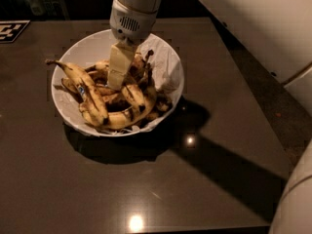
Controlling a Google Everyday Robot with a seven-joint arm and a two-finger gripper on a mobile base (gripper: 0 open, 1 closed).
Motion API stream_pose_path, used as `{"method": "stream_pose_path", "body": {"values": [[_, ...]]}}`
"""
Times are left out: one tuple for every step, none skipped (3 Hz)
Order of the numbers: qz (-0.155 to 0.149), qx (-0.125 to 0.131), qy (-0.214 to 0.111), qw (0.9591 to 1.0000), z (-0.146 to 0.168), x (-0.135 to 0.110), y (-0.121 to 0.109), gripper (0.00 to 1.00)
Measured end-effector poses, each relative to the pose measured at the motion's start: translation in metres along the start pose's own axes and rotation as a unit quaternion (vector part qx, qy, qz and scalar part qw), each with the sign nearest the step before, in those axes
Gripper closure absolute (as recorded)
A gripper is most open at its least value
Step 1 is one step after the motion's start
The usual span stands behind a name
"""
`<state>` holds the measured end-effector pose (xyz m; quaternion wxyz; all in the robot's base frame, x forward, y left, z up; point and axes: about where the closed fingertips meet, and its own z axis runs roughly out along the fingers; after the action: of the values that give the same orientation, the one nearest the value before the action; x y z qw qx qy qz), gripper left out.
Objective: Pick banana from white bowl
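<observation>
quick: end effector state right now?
End effector: down inside the white bowl, among the bananas; closed; whether it is holding anything cannot be told.

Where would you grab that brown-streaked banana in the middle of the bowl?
Probably across its mid-length, from straight above: the brown-streaked banana lies curved atop the pile, and the white bowl wall and neighbouring bananas block the sides. The pincer hangs in the bowl just beside it.

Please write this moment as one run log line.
stage: pick | claw: low inside white bowl, among other bananas | banana: lying in bowl, not lifted
</observation>
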<state>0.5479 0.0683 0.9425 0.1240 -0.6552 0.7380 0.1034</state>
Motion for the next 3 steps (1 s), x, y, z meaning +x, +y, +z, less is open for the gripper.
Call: {"method": "stream_pose_path", "body": {"values": [[0.002, 0.018, -0.012, 0.9998, -0.011, -0.004, -0.002, 1.0], [0.008, 0.042, -0.013, 0.999, -0.023, -0.005, 0.001, 1.0], [0.013, 0.065, -0.016, 0.9976, -0.037, -0.003, 0.004, 1.0]]}}
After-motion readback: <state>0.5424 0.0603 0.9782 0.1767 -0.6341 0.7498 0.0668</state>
